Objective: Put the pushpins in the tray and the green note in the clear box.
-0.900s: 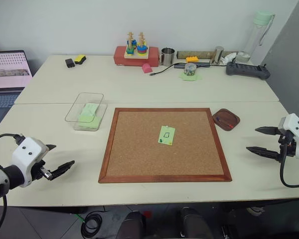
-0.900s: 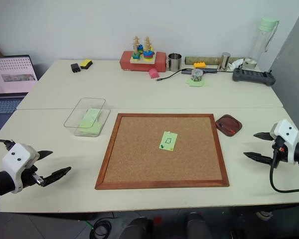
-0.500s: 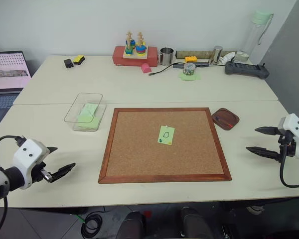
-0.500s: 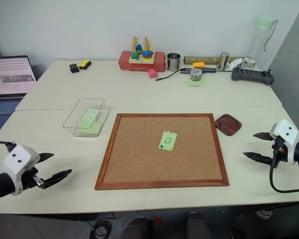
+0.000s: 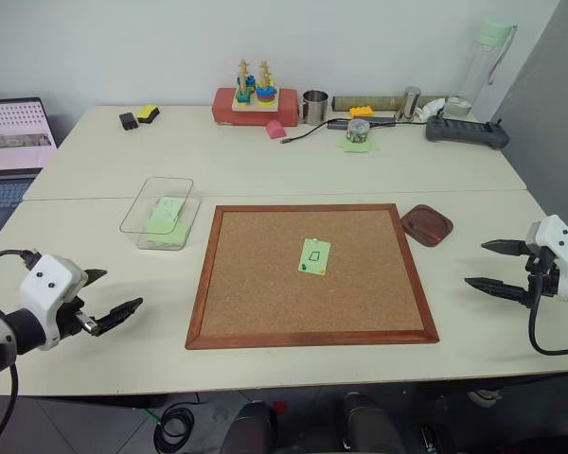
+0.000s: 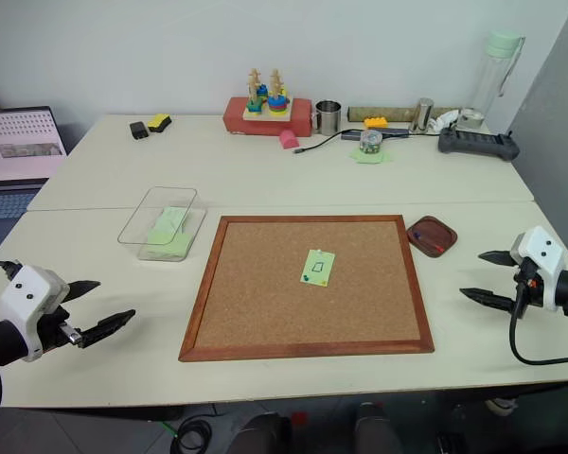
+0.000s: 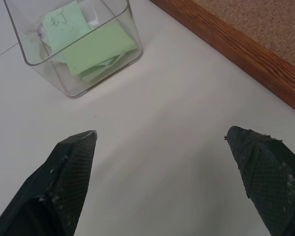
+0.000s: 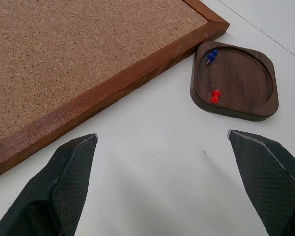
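Nothing on the table (image 5: 265,180) moves; both end effectors, left (image 5: 99,301) and right (image 5: 492,267), hover fully open, empty. Extract pushpins (image 5: 306,270) vertically before lifting green note (image 5: 313,256).

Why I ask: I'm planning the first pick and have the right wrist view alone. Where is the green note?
Observer: The green note lies on the corkboard, slightly right of centre.
Operator: Is it pinned?
Observer: Tiny dark pushpins sit at its near edge.
Operator: And the clear box?
Observer: The clear box stands on the table left of the board, with pale-green papers inside.
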Robot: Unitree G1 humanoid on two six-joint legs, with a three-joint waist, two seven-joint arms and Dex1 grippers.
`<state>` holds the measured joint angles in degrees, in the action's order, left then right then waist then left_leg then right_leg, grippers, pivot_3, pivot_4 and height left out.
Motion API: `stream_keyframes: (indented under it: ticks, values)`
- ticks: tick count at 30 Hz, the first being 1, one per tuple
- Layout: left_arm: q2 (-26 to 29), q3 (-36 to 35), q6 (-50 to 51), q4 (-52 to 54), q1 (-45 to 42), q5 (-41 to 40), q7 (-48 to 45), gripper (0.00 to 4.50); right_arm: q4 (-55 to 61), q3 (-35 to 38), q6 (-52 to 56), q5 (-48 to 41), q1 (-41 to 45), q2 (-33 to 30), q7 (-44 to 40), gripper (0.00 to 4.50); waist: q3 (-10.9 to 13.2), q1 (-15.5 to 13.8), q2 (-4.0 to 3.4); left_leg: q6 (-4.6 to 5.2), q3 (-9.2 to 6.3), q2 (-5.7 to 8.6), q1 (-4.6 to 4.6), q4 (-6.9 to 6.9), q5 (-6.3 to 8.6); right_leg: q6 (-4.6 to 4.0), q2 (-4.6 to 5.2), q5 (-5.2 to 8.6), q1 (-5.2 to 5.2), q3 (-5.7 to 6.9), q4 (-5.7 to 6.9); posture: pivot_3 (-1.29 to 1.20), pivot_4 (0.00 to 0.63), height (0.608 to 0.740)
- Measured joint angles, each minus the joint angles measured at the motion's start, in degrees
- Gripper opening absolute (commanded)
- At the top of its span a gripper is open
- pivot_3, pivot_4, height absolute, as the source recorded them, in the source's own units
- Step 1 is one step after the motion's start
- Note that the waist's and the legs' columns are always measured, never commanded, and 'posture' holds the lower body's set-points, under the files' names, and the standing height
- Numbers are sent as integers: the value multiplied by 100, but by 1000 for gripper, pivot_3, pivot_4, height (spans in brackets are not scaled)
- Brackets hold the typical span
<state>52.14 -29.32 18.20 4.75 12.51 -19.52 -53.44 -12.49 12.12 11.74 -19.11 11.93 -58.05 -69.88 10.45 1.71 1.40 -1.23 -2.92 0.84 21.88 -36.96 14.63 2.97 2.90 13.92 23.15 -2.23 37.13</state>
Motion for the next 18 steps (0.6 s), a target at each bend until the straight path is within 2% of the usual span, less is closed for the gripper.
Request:
stream_keyframes:
  ticks: [12,16,18]
  values:
    - [0,0,7,34,-4,-76,-86,4500,113,0,11,-12,17,42,3,4469,0,0,0,0,1,-4,0,-1,0,0,-4,-1,1,-3,0,0,150,740]
    - [5,1,148,351,-74,-286,-225,3977,268,0,101,-50,20,48,0,4500,0,-1,0,0,0,-4,0,-1,0,1,-4,-2,1,-4,1,0,150,740]
    - [37,25,250,635,-221,-406,-252,3518,506,1,171,-129,35,56,-3,4500,0,-1,0,0,0,-6,1,-2,0,2,-6,-3,1,-4,2,0,150,740]
